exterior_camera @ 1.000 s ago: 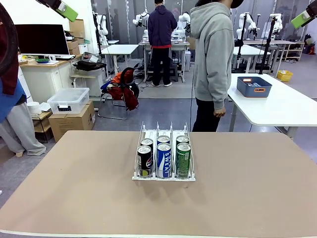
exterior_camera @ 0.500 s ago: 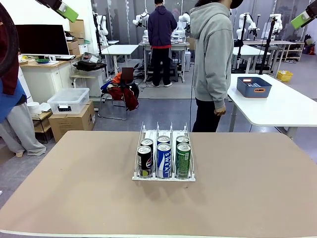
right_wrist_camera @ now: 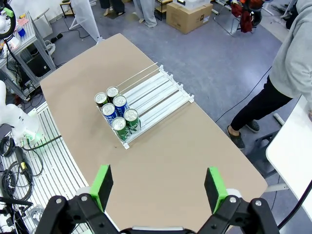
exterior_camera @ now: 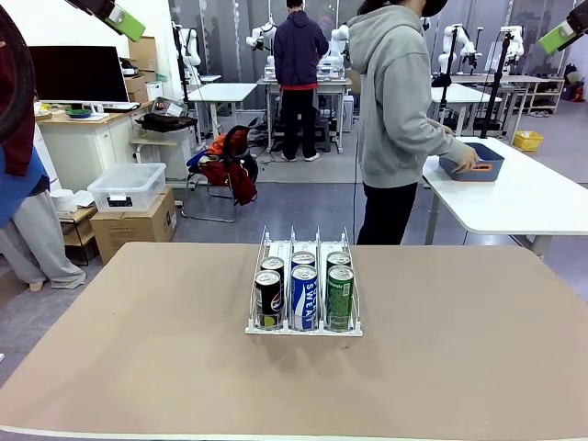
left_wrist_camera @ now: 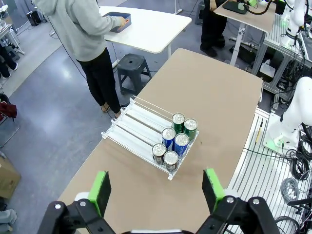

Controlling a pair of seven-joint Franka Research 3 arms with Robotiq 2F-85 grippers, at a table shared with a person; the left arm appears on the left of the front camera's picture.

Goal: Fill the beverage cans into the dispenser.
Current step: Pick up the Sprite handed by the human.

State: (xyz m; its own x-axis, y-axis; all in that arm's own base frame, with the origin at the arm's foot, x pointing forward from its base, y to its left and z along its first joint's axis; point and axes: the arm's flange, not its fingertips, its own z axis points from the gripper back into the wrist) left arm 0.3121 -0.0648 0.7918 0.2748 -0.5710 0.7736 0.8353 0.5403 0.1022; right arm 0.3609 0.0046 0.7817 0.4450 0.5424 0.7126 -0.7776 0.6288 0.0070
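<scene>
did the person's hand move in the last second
Yes. The hand has gone up and to picture right, from hanging beside the white table to the rim of the blue bin on it.

Glossy printed metal on the cans [exterior_camera: 304, 296], with bare silver tops. Clear, shiny plastic for the rack [exterior_camera: 303, 331] walls, over a white base. Matt, smooth tan board for the tabletop [exterior_camera: 138, 349].

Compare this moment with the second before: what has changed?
The person's hand rose from their side and reached out to the blue bin. The six cans, the dispenser, and the open left gripper and right gripper stayed put.
</scene>
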